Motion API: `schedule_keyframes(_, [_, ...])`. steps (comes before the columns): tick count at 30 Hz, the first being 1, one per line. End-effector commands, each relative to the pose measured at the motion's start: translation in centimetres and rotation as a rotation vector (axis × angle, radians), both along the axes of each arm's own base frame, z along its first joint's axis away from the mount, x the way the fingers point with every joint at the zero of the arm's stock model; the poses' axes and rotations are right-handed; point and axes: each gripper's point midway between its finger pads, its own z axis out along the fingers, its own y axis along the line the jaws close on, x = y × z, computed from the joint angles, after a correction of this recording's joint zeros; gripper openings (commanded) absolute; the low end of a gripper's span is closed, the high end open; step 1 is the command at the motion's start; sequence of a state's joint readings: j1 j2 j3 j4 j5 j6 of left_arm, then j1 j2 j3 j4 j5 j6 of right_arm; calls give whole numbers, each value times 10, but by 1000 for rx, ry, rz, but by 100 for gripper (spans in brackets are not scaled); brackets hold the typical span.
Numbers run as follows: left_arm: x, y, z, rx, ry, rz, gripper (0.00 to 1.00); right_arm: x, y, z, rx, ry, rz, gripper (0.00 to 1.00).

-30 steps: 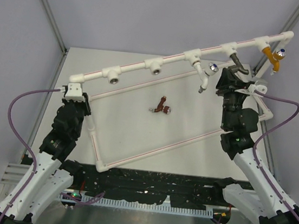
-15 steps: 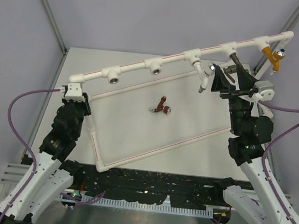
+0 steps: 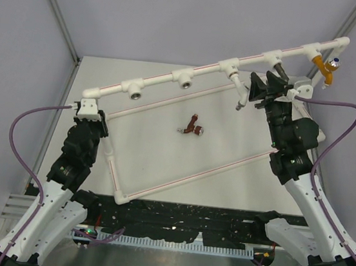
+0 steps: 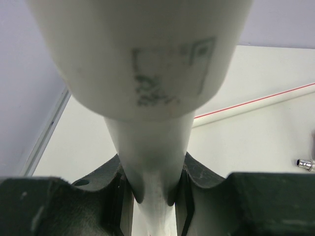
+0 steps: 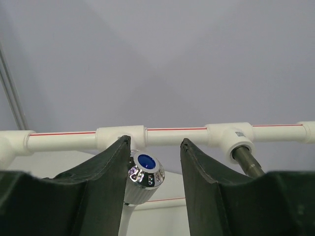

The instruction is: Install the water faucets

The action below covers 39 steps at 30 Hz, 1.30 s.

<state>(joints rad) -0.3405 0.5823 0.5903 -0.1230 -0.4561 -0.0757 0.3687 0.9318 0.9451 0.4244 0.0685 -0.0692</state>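
The white faucet hangs from a tee socket on the raised white pipe rail. Its blue-and-silver knob sits between my right gripper's open jaws; the left finger touches it and the right finger stands apart. In the top view the right gripper is at that faucet's right side. The reddish-brown faucet lies on the table inside the pipe frame. My left gripper is shut on the white pipe at the frame's left corner.
An orange faucet and a dark stem are fitted in the rail's right tee sockets; the stem also shows in the right wrist view. Two open tee sockets sit on the rail's left half. Lower frame pipes cross the table.
My right gripper swung up and left from beside the dark stem to the white faucet, and its jaws now straddle the knob. The left arm has not moved.
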Motion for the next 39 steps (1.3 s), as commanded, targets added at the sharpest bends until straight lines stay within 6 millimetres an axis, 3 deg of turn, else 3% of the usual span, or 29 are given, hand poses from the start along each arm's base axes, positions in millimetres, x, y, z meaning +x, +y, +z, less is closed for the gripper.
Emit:
schedule_keyframes(1, [-2,-4,-3,76,36,-47,0,7,-10,-10,9,71,-40,48])
schedule_keyframes(6, [-2,-4,-3,76,36,-48,0,14,-27,-29,70,145,-91,41])
schedule_keyframes(11, [-2,-4,-3,76,36,-47,0,11,-23,-45,20,183,-66,39])
schedule_keyframes(14, [-2,-4,-3,76,36,-47,0,6,-22,-47,-38,169,-55,43])
schedule_keyframes(16, [-2,-4,-3,77,37,-47,0,-4,-24,-36,-83,122,-60,48])
schedule_keyframes(19, [-2,-4,-3,77,37,-48,0,-23,-32,-13,-206,12,-96,59])
schedule_keyframes(20, [-1,-4,-3,77,39,-49,0,-27,-35,-8,-239,-9,-113,67])
schedule_keyframes(22, [-2,-4,-3,76,36,-50,0,-41,-35,0,-427,-91,-137,75])
schedule_keyframes(27, [-2,-5,-3,75,34,-54,0,-54,-28,-13,-776,-175,-127,87])
schedule_keyframes(33, [-2,-5,-2,75,33,-53,0,-49,-15,-39,-1044,-221,-83,90])
schedule_keyframes(39, [-2,-4,-2,75,33,-51,0,-36,-7,-46,-1131,-250,-69,85])
